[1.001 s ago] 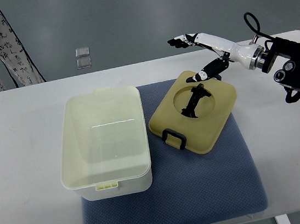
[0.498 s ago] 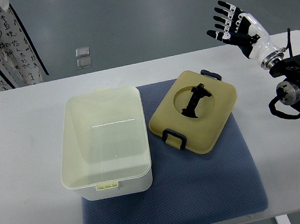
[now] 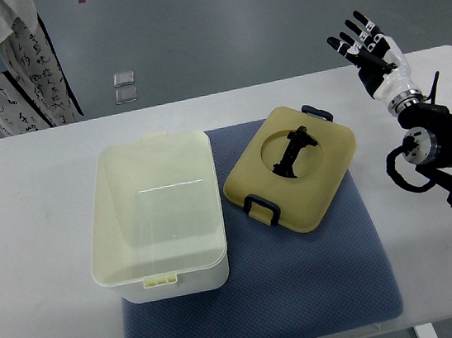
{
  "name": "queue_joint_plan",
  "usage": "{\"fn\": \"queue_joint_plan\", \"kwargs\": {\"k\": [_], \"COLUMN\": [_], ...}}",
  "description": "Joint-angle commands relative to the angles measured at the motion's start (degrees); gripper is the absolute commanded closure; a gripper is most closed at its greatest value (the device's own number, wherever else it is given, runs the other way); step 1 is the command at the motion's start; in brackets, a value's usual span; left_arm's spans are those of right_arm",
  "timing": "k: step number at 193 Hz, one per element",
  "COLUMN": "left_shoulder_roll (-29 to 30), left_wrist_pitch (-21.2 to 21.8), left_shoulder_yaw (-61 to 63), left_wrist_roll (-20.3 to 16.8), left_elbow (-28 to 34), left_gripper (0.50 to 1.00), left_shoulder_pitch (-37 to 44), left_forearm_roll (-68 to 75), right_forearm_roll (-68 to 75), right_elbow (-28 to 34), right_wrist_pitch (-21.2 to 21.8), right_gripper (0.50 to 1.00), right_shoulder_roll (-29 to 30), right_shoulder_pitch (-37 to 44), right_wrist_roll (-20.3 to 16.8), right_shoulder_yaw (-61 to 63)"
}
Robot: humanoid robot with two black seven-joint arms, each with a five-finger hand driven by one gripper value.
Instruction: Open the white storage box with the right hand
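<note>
At the far left you see a person [image 3: 16, 59] standing beyond the table's [image 3: 36, 244] far edge. On the table, the white storage box [image 3: 156, 218] sits open on the left part of the blue mat [image 3: 309, 291], overhanging the mat's left edge. Just to its right lies the lid [image 3: 292, 167], flat on the mat, close to the box but apart from it. At the far right, your right hand [image 3: 367, 49] is raised near the table's far right corner, fingers spread, holding nothing, well apart from the lid.
</note>
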Motion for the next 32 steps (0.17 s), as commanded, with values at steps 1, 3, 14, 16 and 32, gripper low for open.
{"fn": "queue_joint_plan", "kwargs": {"k": [1,3,14,16,32], "left_shoulder_roll": [0.00,0.00,0.00,0.00,0.00], "left_wrist_pitch": [-0.05,0.04,-0.05,0.04,0.04], "left_shoulder_yaw": [0.01,0.01,0.01,0.01,0.01], "left_wrist_roll": [0.00,-0.08,0.01,0.01,0.01], "left_elbow": [0.01,0.01,0.01,0.01,0.01], "left_gripper": [0.500,0.500,0.500,0.500,0.500], "left_shoulder_pitch": [0.00,0.00,0.00,0.00,0.00], "left_forearm_roll": [0.00,0.00,0.00,0.00,0.00], "right_forearm_roll": [-0.01,-0.01,-0.01,-0.01,-0.18], "right_elbow": [-0.09,-0.09,-0.09,-0.09,-0.09], "right_wrist_pitch": [-0.40,-0.40,-0.23,-0.23,-0.05], "right_gripper": [0.570,0.570,0.570,0.570,0.570], "right_shoulder_roll": [0.70,0.70,0.70,0.70,0.79], "right_shoulder_pitch": [-0.92,-1.01,-1.18,-1.18,-1.27], "right_wrist_roll": [0.12,0.12,0.12,0.12,0.64], "right_shoulder_yaw": [0.19,0.19,0.19,0.19,0.10]}}
